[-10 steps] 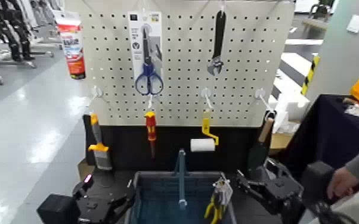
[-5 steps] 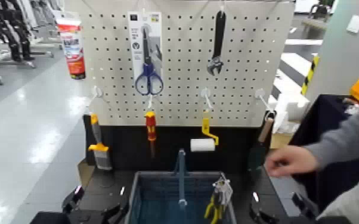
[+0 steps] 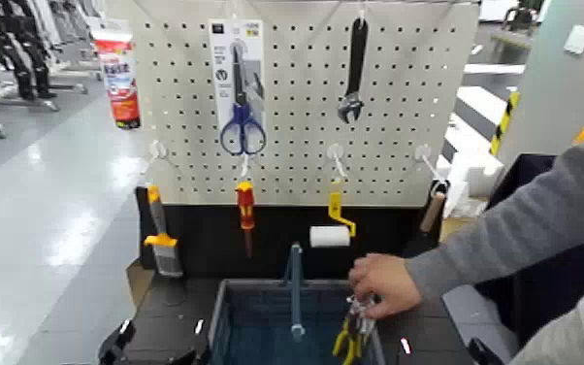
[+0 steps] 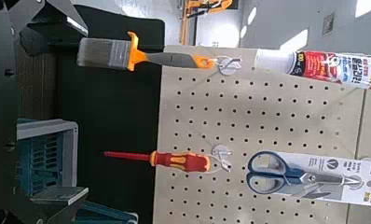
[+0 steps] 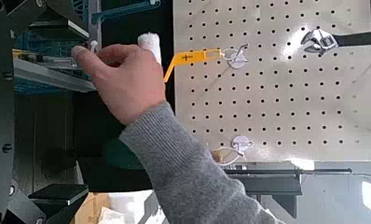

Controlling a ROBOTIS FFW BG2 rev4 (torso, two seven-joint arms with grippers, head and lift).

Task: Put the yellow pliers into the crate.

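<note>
The yellow pliers [image 3: 352, 337] on their card stand tilted inside the right end of the blue-grey crate [image 3: 257, 330]. A person's hand [image 3: 381, 283] reaches in from the right and touches the top of the card. My left gripper [image 3: 160, 344] sits low at the crate's left side, open and empty. My right gripper [image 3: 441, 351] sits low at the crate's right side, open and empty. In the right wrist view the hand [image 5: 128, 79] touches the top end of the pliers' card.
A pegboard [image 3: 296, 126] stands behind the crate with blue-handled scissors [image 3: 241, 97], a wrench [image 3: 353, 68], a brush [image 3: 158, 238], a red screwdriver [image 3: 245, 209], a yellow-handled paint roller [image 3: 333, 225] and a trowel [image 3: 422, 243]. The person's grey sleeve [image 3: 519, 228] crosses the right side.
The person's hand moved from the right down to the pliers in the crate. Both my grippers sank lower, almost out of the head view.
</note>
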